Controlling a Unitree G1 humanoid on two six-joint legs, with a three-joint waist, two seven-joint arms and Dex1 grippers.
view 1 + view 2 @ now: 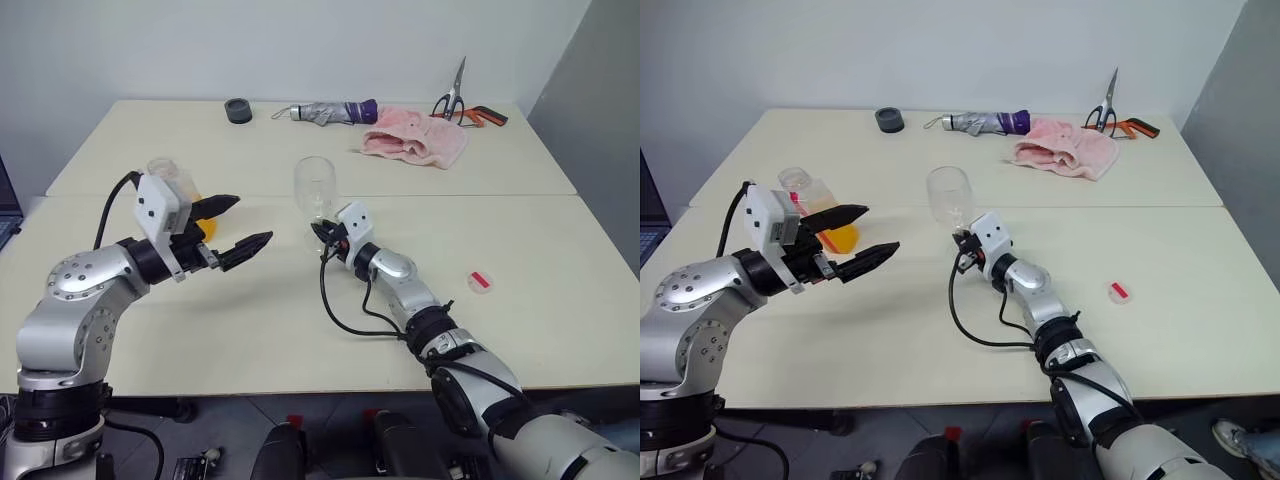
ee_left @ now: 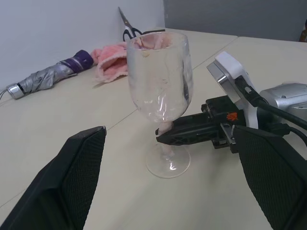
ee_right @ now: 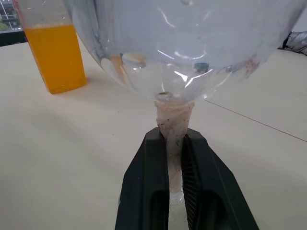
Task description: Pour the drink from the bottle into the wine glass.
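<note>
Here the right gripper [image 3: 175,143] clamps the wine glass [image 1: 316,190] stem; the left gripper [image 1: 238,226] gapes empty beside the bottle [image 1: 820,215].

- The wine glass [image 1: 316,192] stands upright at the table's [image 1: 250,330] centre.
- The right gripper [image 1: 327,236], at its five o'clock, is clamped on the stem.
- The left gripper [image 1: 238,224], at nine o'clock, hangs spread wide, with the bottle [image 1: 186,196] behind it.
</note>
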